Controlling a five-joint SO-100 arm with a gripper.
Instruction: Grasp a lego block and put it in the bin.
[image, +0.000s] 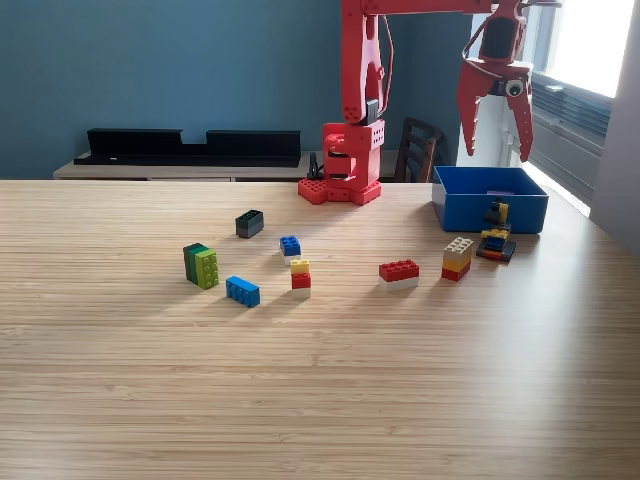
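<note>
Below spread jaws (495, 156), bin (490, 212)

A dark wooden chair (417, 148) stands behind the table's (320, 380) far edge; black trays (190, 146) line a back shelf.

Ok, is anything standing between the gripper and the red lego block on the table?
Nothing visible blocks it. The gripper hangs open above the bin, and the red lego block lies in the open on the table. The nearest neighbour, a tan, yellow and red stack, stands apart on the exterior view's right of it.
</note>
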